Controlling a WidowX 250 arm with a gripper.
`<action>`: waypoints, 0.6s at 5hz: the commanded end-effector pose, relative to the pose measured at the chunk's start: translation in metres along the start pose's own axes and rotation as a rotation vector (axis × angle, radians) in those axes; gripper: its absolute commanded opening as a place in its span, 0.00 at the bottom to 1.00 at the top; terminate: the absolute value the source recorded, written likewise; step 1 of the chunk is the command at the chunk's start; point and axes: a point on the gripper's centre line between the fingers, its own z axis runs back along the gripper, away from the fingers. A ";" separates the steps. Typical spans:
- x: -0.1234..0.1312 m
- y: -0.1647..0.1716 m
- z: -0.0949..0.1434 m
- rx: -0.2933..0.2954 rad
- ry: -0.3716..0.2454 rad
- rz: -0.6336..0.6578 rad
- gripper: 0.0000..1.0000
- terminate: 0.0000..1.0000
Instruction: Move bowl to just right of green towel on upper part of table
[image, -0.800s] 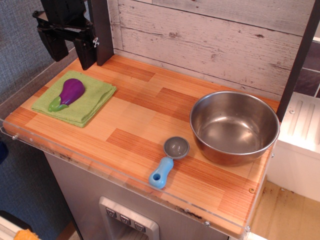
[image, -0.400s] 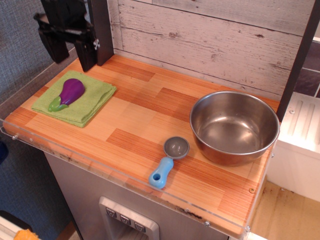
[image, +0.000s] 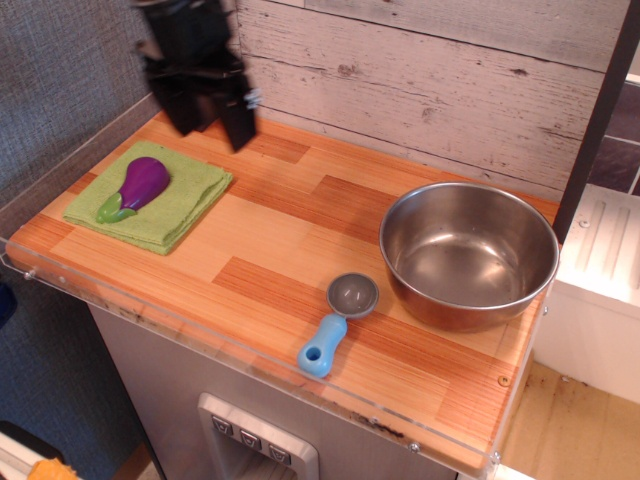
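The shiny steel bowl stands empty on the right side of the wooden table, near its right edge. The lime-green towel lies at the table's far left with a purple toy eggplant on it. My black gripper hangs blurred above the table's back left, just right of and behind the towel, far from the bowl. Its fingers stand apart and hold nothing.
A small grey scoop with a blue handle lies just left of the bowl near the front edge. A whitewashed plank wall backs the table. A dark post rises behind the bowl at the right.
My gripper has swung to the right along the back of the table, from over the far-left corner to beside the towel. Bowl, towel, eggplant and scoop have not moved.
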 end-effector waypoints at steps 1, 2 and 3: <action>0.030 -0.073 0.010 0.020 -0.083 -0.172 1.00 0.00; 0.040 -0.100 -0.011 0.006 -0.063 -0.216 1.00 0.00; 0.042 -0.112 -0.034 0.000 -0.029 -0.234 1.00 0.00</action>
